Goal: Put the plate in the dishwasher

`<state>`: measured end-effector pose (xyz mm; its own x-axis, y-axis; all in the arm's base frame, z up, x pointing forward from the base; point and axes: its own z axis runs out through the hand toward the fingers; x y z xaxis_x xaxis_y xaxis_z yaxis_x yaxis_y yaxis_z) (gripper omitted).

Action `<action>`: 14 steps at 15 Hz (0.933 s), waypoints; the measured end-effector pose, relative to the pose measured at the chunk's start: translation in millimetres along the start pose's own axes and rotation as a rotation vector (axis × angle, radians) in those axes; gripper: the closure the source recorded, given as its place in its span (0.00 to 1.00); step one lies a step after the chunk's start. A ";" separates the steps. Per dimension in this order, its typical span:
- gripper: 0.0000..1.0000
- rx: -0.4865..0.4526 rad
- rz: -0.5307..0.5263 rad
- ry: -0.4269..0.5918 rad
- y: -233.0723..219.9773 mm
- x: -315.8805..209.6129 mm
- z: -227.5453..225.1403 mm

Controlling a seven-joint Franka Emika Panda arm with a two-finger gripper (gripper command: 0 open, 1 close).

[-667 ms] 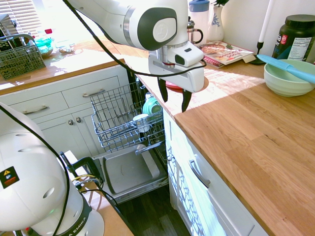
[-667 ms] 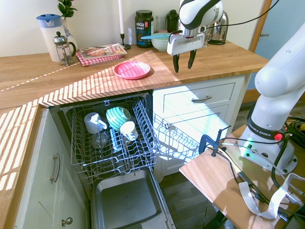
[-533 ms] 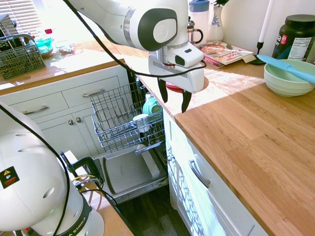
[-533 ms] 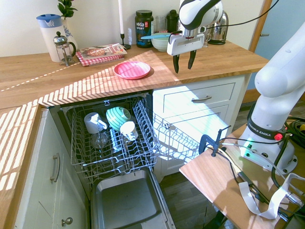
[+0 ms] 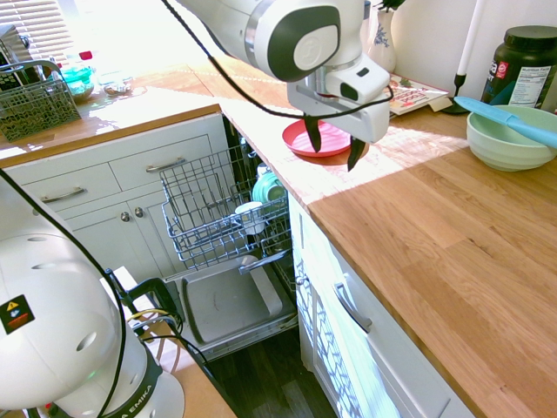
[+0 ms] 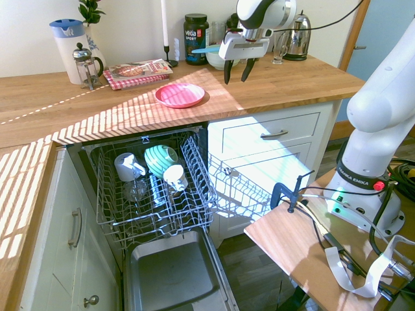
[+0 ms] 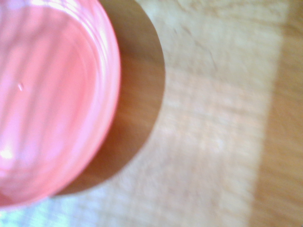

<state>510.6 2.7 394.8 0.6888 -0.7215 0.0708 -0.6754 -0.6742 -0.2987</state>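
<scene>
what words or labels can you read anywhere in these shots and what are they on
"vega SPORT" on the dark tub at the back of the counter.
"EMIKA" on the arm's base.
"Nutrition Facts" on the same tub's white panel; the print below it is too small to read.
The magazine cover is too blurred to read.
The plate carries no text.

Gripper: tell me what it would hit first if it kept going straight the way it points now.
Probably bare counter. The open gripper points steeply down beside the plate, not over it. The wrist view shows mostly wood with the plate at one edge, though depth is hard to judge.
</scene>
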 end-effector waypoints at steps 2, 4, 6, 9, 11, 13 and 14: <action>0.00 0.079 -0.027 -0.023 -24.1 21.3 15.9; 0.00 0.128 -0.079 -0.059 -46.8 35.2 32.9; 0.00 0.132 -0.162 -0.125 -66.5 41.6 52.3; 1.00 0.127 -0.247 -0.195 -89.3 41.1 77.3; 1.00 0.123 -0.270 -0.223 -96.6 37.8 87.5; 1.00 0.115 -0.288 -0.238 -97.8 34.0 94.5; 1.00 0.107 -0.298 -0.244 -97.2 32.9 97.1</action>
<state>624.5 59.9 333.7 0.9014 -0.4295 -0.0550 -0.4144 -0.8187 -0.3976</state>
